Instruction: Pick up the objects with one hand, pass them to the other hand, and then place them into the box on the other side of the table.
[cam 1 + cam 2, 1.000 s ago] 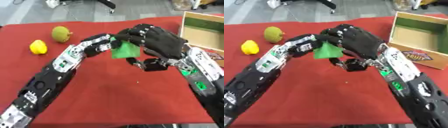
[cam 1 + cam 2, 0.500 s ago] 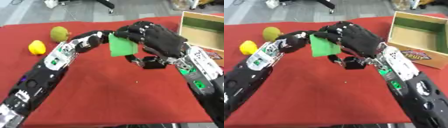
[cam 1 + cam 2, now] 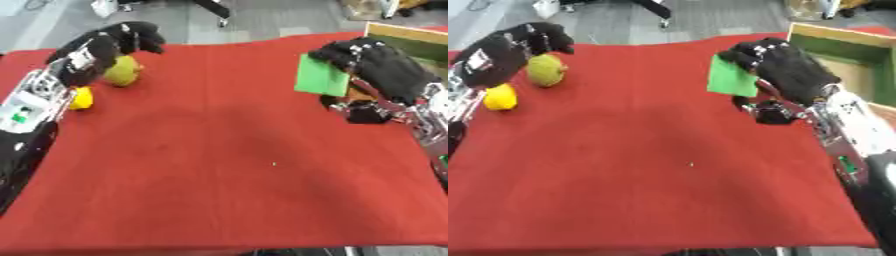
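My right hand (image 3: 385, 70) holds a flat green piece (image 3: 320, 78) up above the red cloth, fingers curled over its top edge, just left of the wooden box (image 3: 850, 60). At the far left my left hand (image 3: 131, 36) hangs with curled fingers over a yellow-green round fruit (image 3: 545, 70) and holds nothing. A yellow lemon (image 3: 500, 97) lies beside my left forearm on the cloth.
A red cloth (image 3: 227, 165) covers the table, and its near edge runs along the bottom of the views. The box stands at the right edge with its open side up. Grey floor and chair legs show beyond the far edge.
The left hand let go of the green piece and swung back to the far left over the fruit. The right hand carried the green piece right, toward the box.
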